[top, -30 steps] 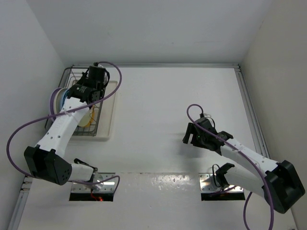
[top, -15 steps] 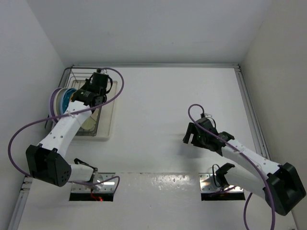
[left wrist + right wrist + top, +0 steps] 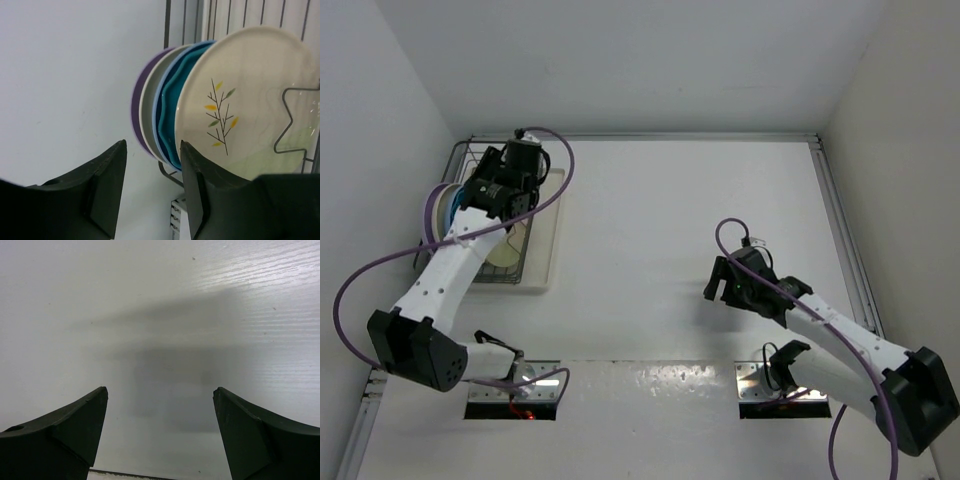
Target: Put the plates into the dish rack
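**Five plates upright in rack, both grippers empty**

I see the dish rack [image 3: 470, 158] at the table's [image 3: 670, 200] far-left edge, on its drip tray [image 3: 548, 235]. Standing in it side by side are the sprig plate [image 3: 250, 100], teal plate [image 3: 170, 117], light blue plate [image 3: 159, 127], cream plate [image 3: 148, 115] and purple plate [image 3: 137, 107]. The left gripper [image 3: 151, 150] is beside them, fingers apart, holding nothing. The right gripper [image 3: 160, 392] is spread wide over the table.

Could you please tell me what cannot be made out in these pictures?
Top view: the left arm covers most of the dish rack, so its plates cannot be counted.
Left wrist view: the sprig plate hides anything behind it; the left gripper hides its lower edge and slot.
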Robot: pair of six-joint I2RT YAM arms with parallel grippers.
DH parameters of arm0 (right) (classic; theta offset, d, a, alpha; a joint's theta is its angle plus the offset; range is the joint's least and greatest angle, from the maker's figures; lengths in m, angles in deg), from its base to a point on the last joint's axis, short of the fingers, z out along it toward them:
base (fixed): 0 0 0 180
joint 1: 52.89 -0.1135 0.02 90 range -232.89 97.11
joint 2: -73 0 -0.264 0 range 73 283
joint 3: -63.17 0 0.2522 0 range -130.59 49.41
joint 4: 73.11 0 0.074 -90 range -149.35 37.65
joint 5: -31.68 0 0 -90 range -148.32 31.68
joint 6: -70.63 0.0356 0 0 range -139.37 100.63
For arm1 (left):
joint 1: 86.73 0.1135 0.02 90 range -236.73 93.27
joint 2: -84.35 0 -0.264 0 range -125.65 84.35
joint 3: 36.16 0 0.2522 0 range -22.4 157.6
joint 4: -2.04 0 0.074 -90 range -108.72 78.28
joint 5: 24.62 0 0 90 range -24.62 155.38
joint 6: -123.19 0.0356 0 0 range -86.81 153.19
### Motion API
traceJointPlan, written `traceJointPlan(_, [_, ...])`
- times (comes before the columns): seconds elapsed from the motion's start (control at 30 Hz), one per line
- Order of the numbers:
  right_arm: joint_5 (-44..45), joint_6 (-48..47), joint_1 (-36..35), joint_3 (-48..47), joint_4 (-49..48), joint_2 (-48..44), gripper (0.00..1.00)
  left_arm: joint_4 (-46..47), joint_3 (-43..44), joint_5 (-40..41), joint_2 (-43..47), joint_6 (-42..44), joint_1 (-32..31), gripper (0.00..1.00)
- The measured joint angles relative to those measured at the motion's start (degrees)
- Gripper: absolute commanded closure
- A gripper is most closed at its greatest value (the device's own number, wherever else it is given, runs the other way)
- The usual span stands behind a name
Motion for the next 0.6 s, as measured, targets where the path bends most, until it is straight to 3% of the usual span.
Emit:
traceJointPlan(0.13, [0.24, 0.02, 0.04, 0.0, 0.46, -1.36, 0.07, -2.91, 4.59, -6.6, 2.12, 0.15, -2.23, 0.46])
traceJointPlan(0.27, [0.26, -0.26, 0.42, 0.0, 2.14, -2.71, 0.01, -7.78, 5.09, -20.63, 5.97, 0.39, -7.21, 0.44])
traceJointPlan(0.4, [0.96, -0.68, 1.25, -0.02, 5.68, -4.24, 0.01, -10.19, -6.51, -28.46, 7.63, 0.37, -13.79, 0.44])
traceJointPlan(0.6, [4.83, -1.25, 1.88, -0.15, 11.56, -10.14, 0.01, -10.4, -24.96, -31.98, 4.81, -1.01, -19.89, 0.45])
